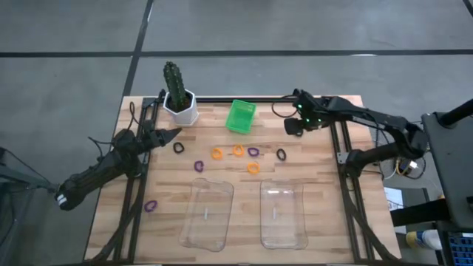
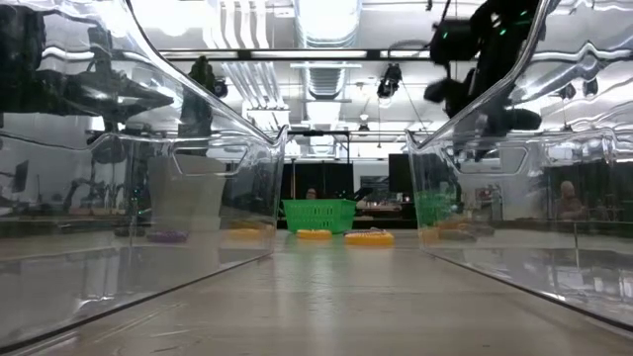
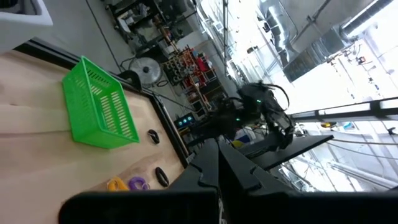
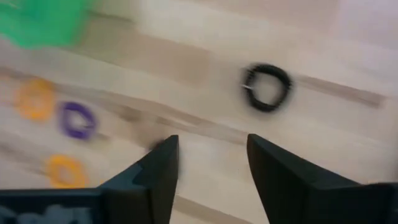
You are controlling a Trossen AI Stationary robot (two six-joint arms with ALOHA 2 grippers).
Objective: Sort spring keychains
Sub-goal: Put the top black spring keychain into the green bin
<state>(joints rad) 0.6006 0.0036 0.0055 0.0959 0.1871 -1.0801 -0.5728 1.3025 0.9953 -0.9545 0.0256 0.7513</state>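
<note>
From above, the spring keychains lie loose on the counter [image 1: 310, 166] behind two clear trays [image 1: 207, 214]: orange ones [image 1: 238, 151], purple ones [image 1: 253, 152], a black one [image 1: 281, 154]. The left tool [image 1: 174, 134] is near another black keychain [image 1: 177, 148]; its fingers look shut and empty. In the right wrist view, the right tool [image 4: 208, 158] gapes open, empty, above the black ring [image 4: 267, 87].

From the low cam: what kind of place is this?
Likely a robotics lab or workshop: exposed ceiling ducts and strip lights, cluttered equipment shelves behind, and a wooden table on a bare concrete floor.
</note>
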